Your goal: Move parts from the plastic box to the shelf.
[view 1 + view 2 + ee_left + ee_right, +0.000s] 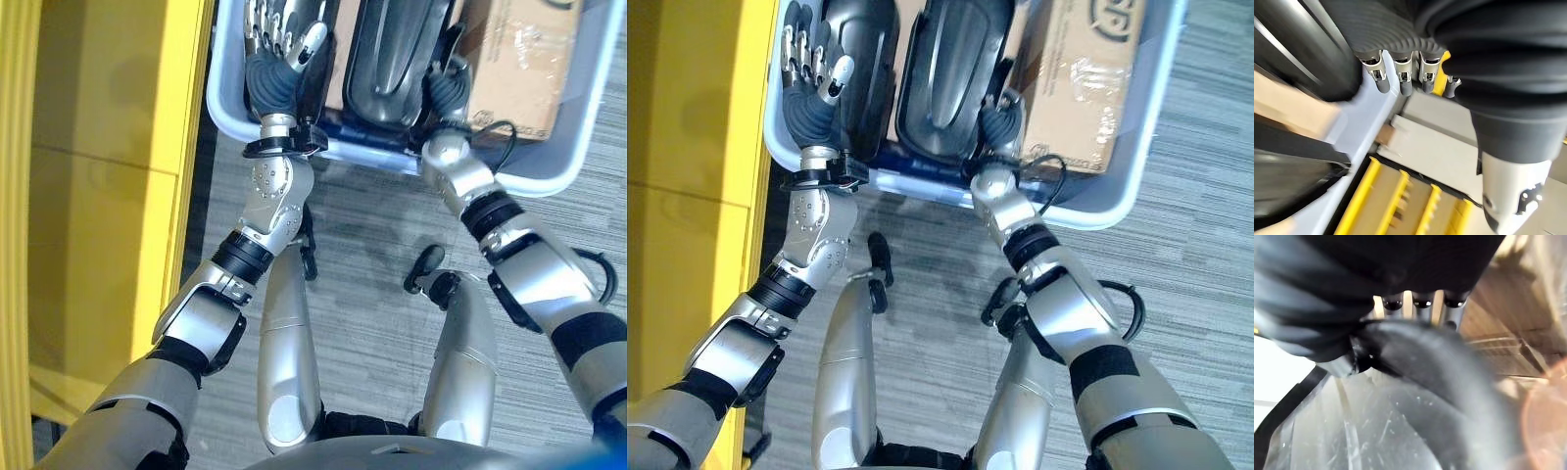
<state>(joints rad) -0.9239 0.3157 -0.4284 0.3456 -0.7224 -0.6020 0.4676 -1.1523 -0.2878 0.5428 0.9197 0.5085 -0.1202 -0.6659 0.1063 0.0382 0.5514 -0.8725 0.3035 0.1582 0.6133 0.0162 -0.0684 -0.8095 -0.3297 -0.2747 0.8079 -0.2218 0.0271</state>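
Note:
The pale blue plastic box stands on the floor in front of me, holding two black moulded parts. My left hand hovers with straight fingers by the left black part, near the box's left wall. It is open and holds nothing. My right hand is at the right edge of the right black part. The part's curved rim crosses just in front of that hand. The yellow shelf stands along my left side.
A brown cardboard carton takes up the right side of the box, and another piece of cardboard shows between the parts. Grey carpet lies between me and the box. The shelf nearly touches the box's left wall.

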